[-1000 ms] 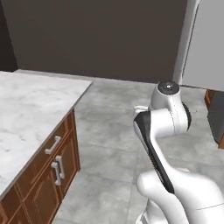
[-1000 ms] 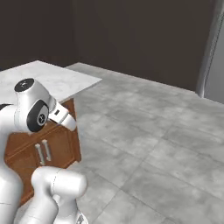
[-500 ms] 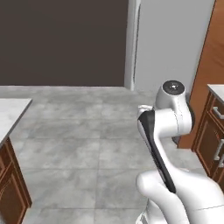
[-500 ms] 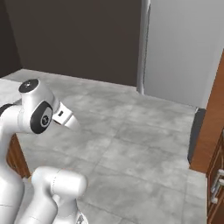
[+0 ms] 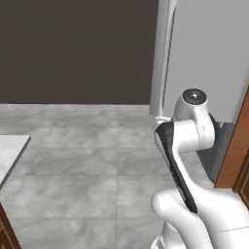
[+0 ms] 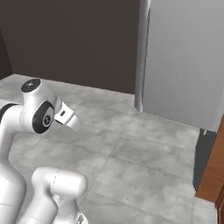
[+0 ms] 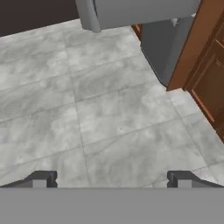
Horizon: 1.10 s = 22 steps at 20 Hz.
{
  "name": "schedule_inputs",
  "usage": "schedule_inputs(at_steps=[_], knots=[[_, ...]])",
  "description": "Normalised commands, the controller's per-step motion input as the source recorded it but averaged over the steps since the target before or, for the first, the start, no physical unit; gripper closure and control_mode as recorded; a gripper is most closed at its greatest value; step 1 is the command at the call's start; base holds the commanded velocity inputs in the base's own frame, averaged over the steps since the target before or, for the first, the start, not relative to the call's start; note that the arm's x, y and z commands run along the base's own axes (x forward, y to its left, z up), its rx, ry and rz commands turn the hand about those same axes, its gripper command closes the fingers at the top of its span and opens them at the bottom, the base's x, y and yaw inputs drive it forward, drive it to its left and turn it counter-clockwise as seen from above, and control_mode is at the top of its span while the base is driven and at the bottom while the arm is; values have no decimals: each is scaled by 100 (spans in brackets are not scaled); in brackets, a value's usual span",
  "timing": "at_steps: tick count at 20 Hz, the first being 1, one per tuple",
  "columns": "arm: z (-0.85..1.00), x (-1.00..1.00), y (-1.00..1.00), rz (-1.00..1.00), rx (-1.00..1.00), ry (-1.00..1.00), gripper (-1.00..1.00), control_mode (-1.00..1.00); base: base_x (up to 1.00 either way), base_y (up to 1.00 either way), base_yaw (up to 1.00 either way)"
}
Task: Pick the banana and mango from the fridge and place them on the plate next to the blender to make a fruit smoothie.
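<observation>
Fridge fills upper right of left base view; in right base view it's the tall grey slab upper right, door open, but banana & mango can't be seen. Long axis vertical, front faces lower left twd the base. Gripper at bottom of hand view: jaws spread wide, nothing btwn them, looking down at the grey tile floor. Step in hand, I'd say: drive up to fridge. To do it well, square up w/ the door, stop clear of the brown cabinet at right, leave room for open door.
</observation>
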Motion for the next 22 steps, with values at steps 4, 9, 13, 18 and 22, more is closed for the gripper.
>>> schedule_inputs(at_steps=[4, 9, 13, 18, 22], knots=[[0, 0, 0, 0, 0, 0, -100, 100, 100, 7, 0], [0, 0, 0, 0, 0, 0, -100, 100, 100, 16, 0], [0, 0, 0, 0, 0, 0, -100, 100, 100, 55, 0], [0, 0, 0, 0, 0, 0, -100, 100, 100, 60, 0], [0, 0, 0, 0, 0, 0, -100, 100, 100, 42, 0]])
